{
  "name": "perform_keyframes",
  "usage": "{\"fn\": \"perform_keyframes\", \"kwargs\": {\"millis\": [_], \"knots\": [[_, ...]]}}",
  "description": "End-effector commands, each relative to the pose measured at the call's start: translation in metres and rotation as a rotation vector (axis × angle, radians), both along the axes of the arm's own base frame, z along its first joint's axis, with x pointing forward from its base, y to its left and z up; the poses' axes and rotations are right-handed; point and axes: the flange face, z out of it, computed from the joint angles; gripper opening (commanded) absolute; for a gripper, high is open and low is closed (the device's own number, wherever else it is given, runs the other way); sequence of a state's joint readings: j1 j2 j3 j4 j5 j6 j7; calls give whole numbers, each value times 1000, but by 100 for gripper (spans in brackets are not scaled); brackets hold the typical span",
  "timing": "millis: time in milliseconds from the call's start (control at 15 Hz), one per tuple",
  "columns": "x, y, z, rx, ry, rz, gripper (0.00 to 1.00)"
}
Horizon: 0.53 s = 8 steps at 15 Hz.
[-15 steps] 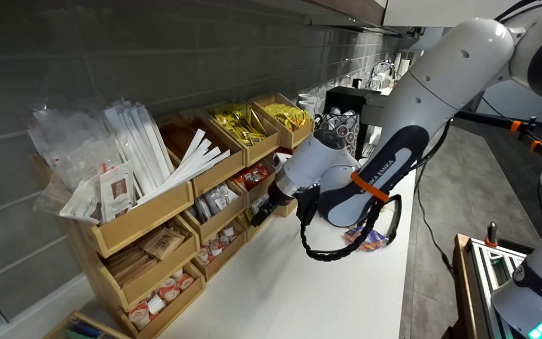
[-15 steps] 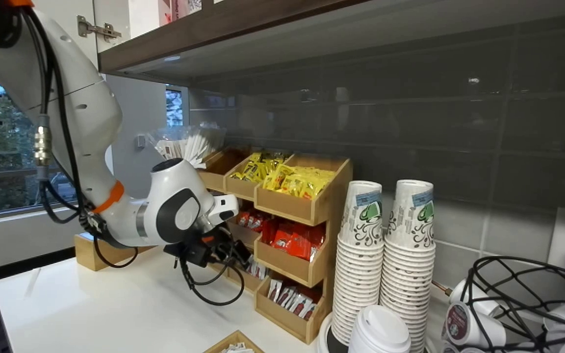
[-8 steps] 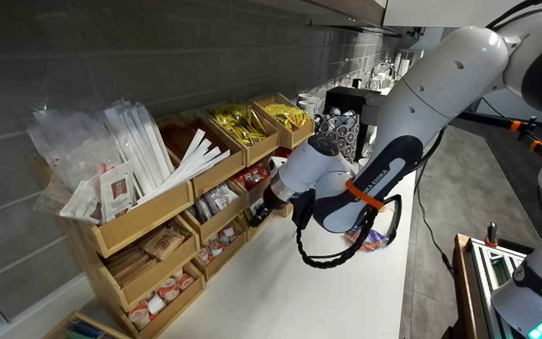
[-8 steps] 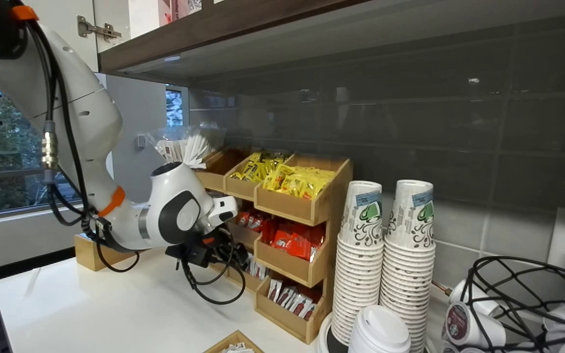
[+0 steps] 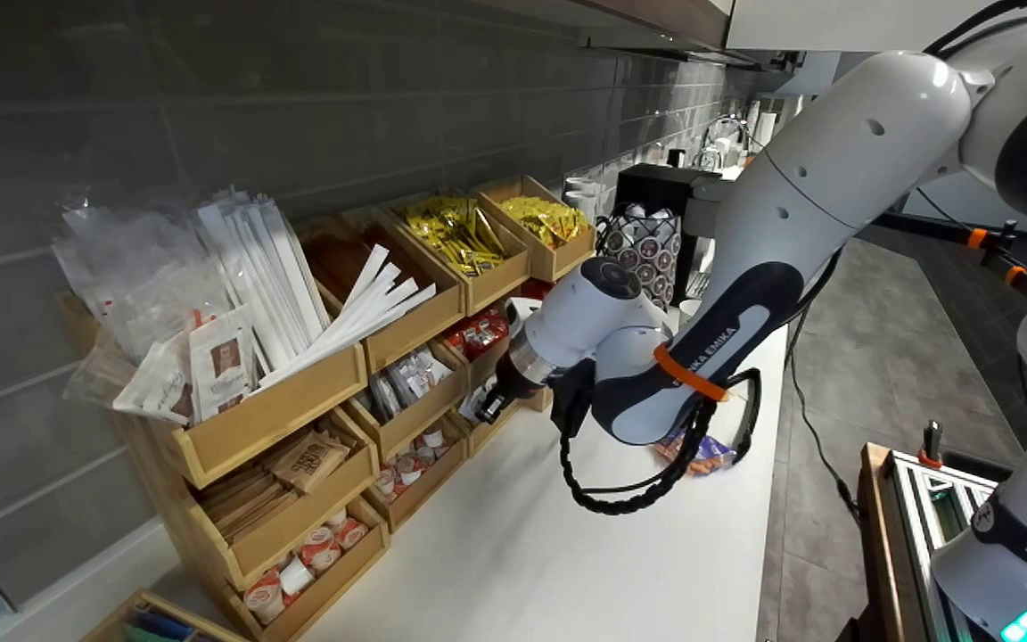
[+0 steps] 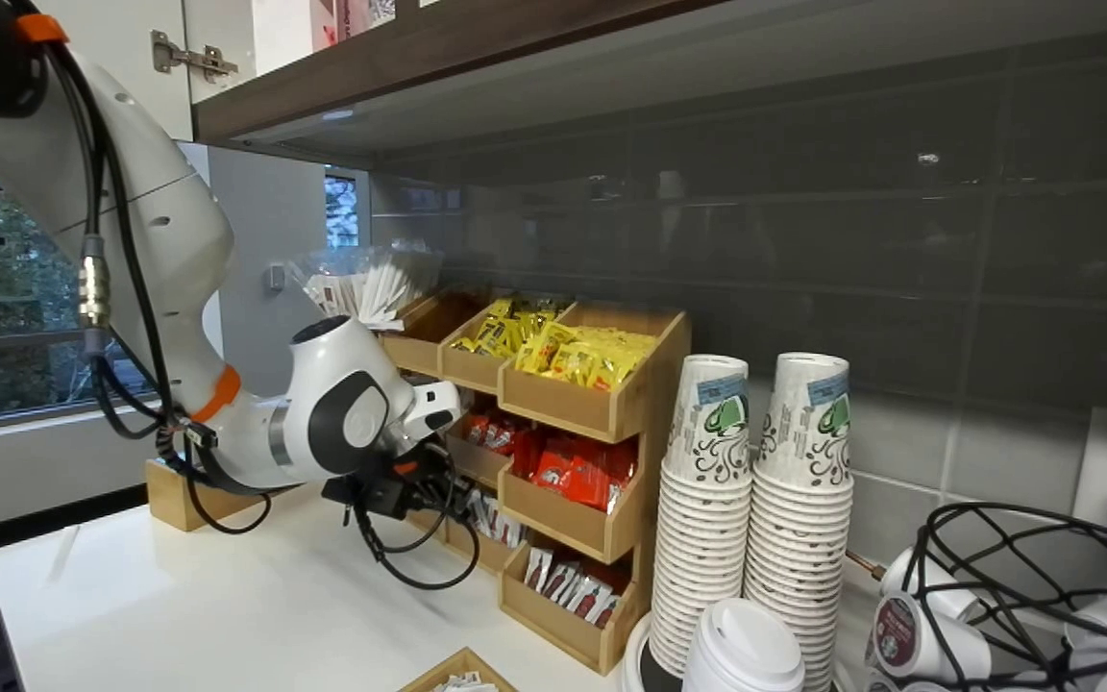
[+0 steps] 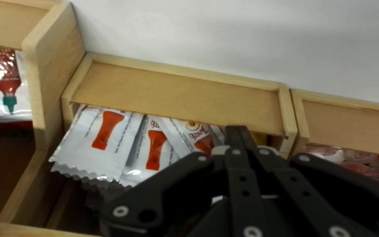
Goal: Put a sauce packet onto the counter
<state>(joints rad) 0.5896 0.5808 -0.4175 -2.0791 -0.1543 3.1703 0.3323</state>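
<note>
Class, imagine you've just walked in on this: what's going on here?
A robot arm has its jaws at a bottom-row wooden bin of white sauce packets, presumably to put one onto the counter. In the wrist view the jaws look closed, but whether they touch or pinch a packet can't be told. That move looks not yet done.

Sauce packets (image 7: pixel 189 135) — partly hidden (by gripper (image 7: pixel 237 128)); left bin (image 7: pixel 8 26) cut off.
</note>
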Motion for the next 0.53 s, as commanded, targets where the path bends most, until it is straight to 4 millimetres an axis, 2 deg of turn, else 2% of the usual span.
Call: {"fn": "perform_keyframes", "kwargs": {"millis": [0, 67, 133, 200, 467], "knots": [[-1, -1, 6, -15, -33, -9, 0], [-1, -3, 9, -26, -40, -9, 26], [-1, -4, 12, -35, -46, -9, 27], [-1, -5, 14, -42, -49, -8, 32], [-8, -2, 14, -65, -33, 7, 62]]}}
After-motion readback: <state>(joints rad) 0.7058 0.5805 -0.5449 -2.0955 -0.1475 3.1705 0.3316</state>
